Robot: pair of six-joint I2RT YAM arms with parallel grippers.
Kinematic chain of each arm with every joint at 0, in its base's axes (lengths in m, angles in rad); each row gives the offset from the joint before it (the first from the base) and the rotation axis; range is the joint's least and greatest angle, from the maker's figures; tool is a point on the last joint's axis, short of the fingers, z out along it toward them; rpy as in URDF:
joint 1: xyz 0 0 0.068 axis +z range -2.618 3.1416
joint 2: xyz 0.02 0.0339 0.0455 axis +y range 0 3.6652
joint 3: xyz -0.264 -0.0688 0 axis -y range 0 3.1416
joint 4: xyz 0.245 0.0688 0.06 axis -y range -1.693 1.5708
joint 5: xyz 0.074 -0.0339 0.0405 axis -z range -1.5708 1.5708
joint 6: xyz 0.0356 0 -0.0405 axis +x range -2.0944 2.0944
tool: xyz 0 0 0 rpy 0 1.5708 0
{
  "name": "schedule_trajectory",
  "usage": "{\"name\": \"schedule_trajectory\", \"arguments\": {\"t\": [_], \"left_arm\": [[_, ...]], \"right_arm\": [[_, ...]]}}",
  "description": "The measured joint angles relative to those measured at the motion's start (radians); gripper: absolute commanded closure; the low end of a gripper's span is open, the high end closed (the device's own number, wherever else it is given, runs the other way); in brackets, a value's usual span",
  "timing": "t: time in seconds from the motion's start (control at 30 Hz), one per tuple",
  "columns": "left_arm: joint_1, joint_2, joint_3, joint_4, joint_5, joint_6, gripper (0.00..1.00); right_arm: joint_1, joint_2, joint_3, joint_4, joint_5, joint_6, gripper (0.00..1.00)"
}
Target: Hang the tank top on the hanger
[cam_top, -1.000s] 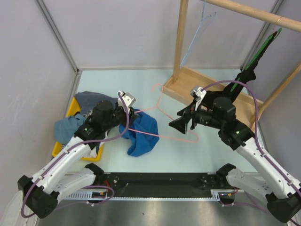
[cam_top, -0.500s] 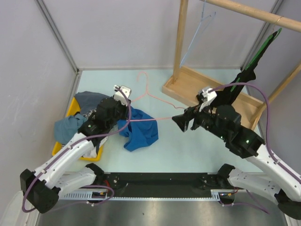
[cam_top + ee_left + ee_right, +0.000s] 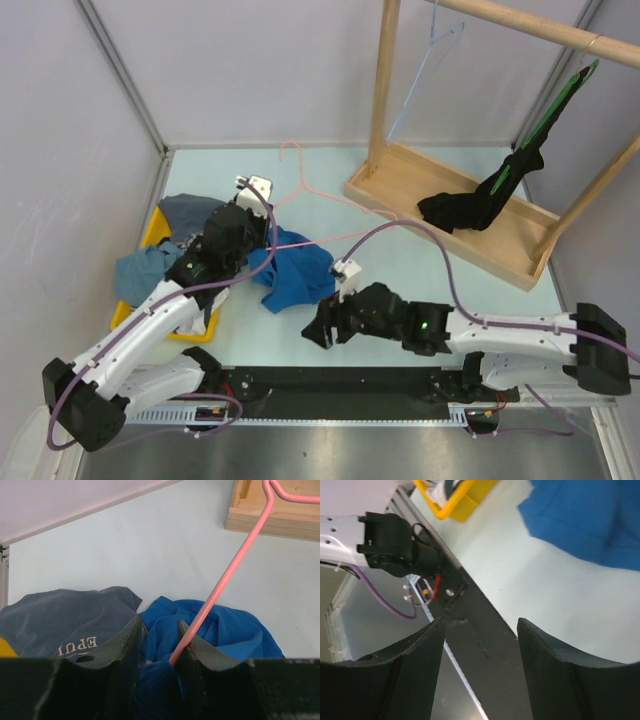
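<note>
So, top view first. The left gripper [image 3: 265,222] is seen clamped narrow on the hanger [image 3: 340,205], right at the far-left edge of the tank top [image 3: 297,278]. The tank top hangs from the left gripper over the table [image 3: 220,165], just beside the yellow bin [image 3: 152,232], where a dark grey shirt [image 3: 190,212] and a teal garment [image 3: 140,272] are piled. The hanger is held with its hook toward the back wall. One of its wires is laid across the top of the blue fabric, and its far corner ends near the base of the wooden rack [image 3: 450,195]. A light blue hanger [image 3: 420,70] and a green hanger [image 3: 545,115] with black cloth [image 3: 470,210] are hung on that rack. The right gripper [image 3: 322,330] is moving above the table by the front edge, near the tank top's near side. Contact can't be told from up here.

Left wrist view: the pink hanger [image 3: 235,562] wire is pinched between the fingers of the left gripper [image 3: 159,630], and a fold of the tank top [image 3: 230,630] is caught in there too. The dark grey shirt [image 3: 65,615], with some pale lettering, is seen just left of it.

Right wrist view: the right gripper [image 3: 480,630] is spread fairly wide, with nothing held or touched. Only bare table and the black front rail [image 3: 480,625] are seen between the fingers. The tank top [image 3: 590,520] is up in the top right, apart from the fingertips, and the yellow bin [image 3: 455,500] is at the top edge.
</note>
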Motion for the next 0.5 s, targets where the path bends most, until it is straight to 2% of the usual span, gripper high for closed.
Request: {"name": "schedule_trajectory", "arguments": {"t": [0.2,0.5], "left_arm": [[0.0,-0.031,0.0,0.0,-0.005,-0.001,1.0],[0.0,-0.081,-0.009,-0.001,-0.005,-0.016,1.0]], "right_arm": [[0.098,0.182,-0.002,0.23,0.134,0.137,0.35],[0.177,0.402,0.009,0.388,0.435,0.254,0.32]]}}
